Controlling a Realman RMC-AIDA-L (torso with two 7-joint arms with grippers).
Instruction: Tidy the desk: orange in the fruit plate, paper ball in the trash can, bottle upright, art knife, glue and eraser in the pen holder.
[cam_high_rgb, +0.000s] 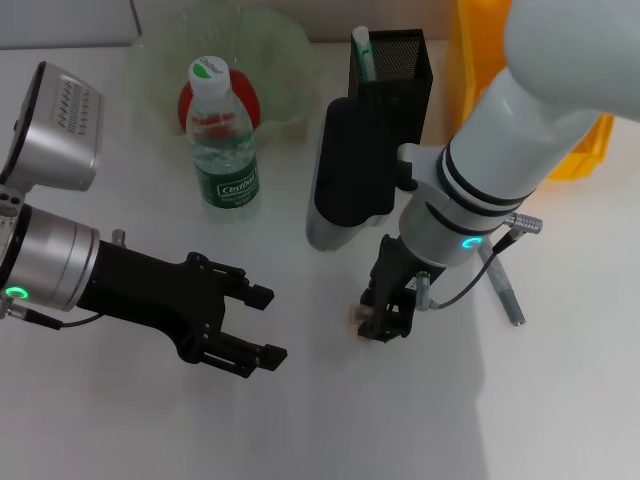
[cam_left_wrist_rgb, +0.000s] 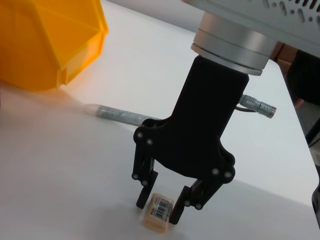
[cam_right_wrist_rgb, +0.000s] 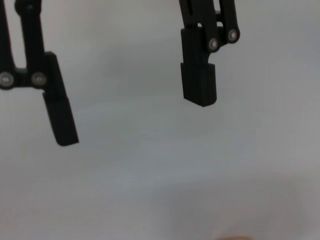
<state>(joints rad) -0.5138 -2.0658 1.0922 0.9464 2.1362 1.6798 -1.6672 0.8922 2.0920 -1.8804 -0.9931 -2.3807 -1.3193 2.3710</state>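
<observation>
My right gripper (cam_high_rgb: 385, 322) hangs fingertips-down over a small tan eraser (cam_high_rgb: 357, 320) on the white desk. In the left wrist view its fingers (cam_left_wrist_rgb: 145, 197) are closing on either side of the eraser (cam_left_wrist_rgb: 159, 212). My left gripper (cam_high_rgb: 258, 325) is open and idle to the left. The bottle (cam_high_rgb: 222, 135) stands upright. Behind it, a reddish round fruit (cam_high_rgb: 250, 100) lies in the green fruit plate (cam_high_rgb: 285, 45). A glue stick (cam_high_rgb: 362, 50) sits in the black mesh pen holder (cam_high_rgb: 398, 62). The grey art knife (cam_high_rgb: 503, 288) lies right of my right gripper. The paper ball is out of view.
A yellow bin (cam_high_rgb: 590, 140) stands at the back right, also in the left wrist view (cam_left_wrist_rgb: 45, 40). A black and grey part of my right arm is just in front of the pen holder. The art knife (cam_left_wrist_rgb: 120, 114) lies right of the right gripper.
</observation>
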